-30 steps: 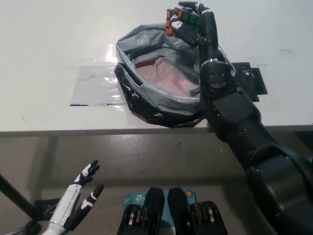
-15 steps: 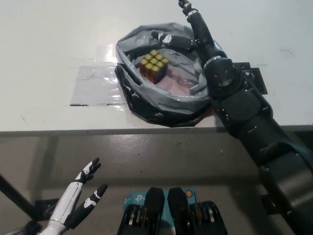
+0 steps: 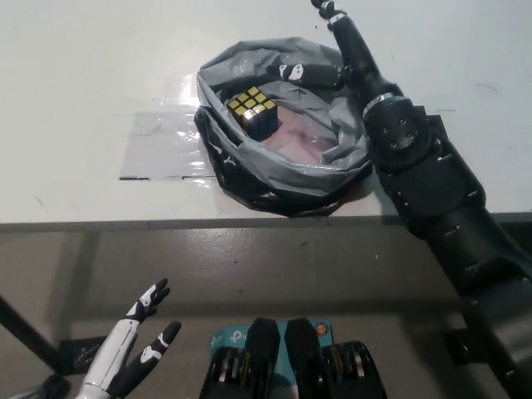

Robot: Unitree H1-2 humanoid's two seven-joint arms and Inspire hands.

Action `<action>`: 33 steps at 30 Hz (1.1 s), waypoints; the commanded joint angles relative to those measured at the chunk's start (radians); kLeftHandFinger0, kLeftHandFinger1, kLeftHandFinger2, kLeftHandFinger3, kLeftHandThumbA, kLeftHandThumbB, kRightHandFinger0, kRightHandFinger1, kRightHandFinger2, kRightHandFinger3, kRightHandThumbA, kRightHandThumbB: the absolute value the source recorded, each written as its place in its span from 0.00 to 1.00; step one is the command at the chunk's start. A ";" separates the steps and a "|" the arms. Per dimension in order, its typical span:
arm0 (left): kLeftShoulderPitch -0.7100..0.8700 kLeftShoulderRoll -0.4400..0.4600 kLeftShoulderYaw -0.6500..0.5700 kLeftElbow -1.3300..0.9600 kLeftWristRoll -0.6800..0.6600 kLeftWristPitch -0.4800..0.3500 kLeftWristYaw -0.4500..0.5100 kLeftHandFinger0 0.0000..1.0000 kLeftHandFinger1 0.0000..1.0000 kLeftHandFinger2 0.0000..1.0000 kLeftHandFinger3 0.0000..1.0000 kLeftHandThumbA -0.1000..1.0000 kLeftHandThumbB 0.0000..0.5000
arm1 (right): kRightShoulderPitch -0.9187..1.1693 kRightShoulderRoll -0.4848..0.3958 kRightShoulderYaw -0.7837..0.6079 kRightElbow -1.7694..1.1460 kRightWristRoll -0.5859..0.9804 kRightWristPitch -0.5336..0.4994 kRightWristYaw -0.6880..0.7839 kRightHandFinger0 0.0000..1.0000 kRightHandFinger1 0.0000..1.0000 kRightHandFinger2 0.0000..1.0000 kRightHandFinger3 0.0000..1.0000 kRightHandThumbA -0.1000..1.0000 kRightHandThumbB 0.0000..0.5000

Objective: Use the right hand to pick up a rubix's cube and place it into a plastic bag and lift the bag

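The Rubik's cube (image 3: 253, 109), yellow face up, lies inside the grey plastic bag (image 3: 274, 170), near its back left wall. The bag stands open on the white table. My black right hand (image 3: 332, 46) is at the bag's far right rim, open, with some fingers (image 3: 301, 72) reaching over the rim and others pointing away toward the top of the picture. It holds nothing. My white left hand (image 3: 137, 345) rests low at the bottom left, below the table edge, fingers spread.
A clear shiny sheet (image 3: 162, 145) is taped to the table left of the bag. Black tape patches (image 3: 436, 137) lie to the bag's right. The table's front edge (image 3: 125, 223) runs across the picture just below the bag.
One second ago the right hand held the cube above the bag's far rim. It let go; the cube dropped into the bag and shifted slightly back left. The hand opened and moved right.
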 commanded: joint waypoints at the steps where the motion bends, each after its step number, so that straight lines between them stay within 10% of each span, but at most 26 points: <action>1: 0.017 0.012 0.001 -0.030 -0.002 -0.028 -0.002 1.00 1.00 1.00 1.00 0.92 0.18 | -0.025 -0.048 -0.045 -0.169 -0.036 0.012 -0.019 1.00 1.00 1.00 1.00 0.90 0.69; 33: 0.040 0.014 -0.003 -0.027 0.018 -0.038 0.011 1.00 1.00 1.00 1.00 0.90 0.16 | 0.009 -0.079 -0.038 0.130 -0.136 0.080 0.004 1.00 1.00 1.00 1.00 0.77 0.80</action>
